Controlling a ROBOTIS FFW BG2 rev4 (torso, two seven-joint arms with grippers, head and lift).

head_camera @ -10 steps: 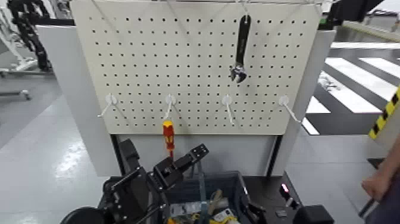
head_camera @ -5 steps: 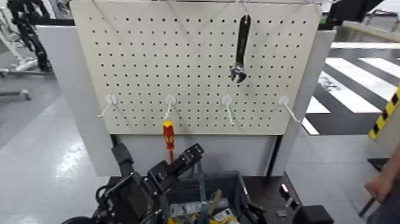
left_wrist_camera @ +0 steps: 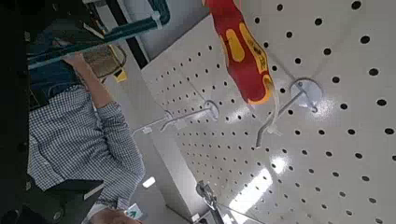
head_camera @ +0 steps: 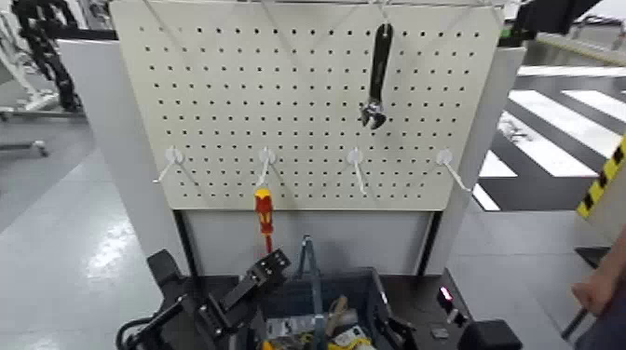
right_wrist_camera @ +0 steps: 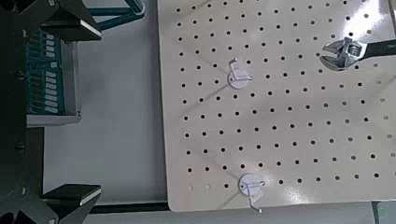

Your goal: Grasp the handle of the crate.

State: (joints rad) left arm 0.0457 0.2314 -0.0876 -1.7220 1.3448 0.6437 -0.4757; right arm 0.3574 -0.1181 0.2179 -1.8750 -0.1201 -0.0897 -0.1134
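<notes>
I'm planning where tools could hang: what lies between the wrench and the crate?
In the head view, a bare white hook lies between the wrench and the crate, with grey panel below.

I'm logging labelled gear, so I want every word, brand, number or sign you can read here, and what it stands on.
No word, brand or number can be read in any view.
Packets in the crate: printing too small and blurred to read.
Screwdriver: no readable lettering.
Wrench: no readable lettering.
Yellow-and-black stripes at the right edge: a marking without text.
</notes>
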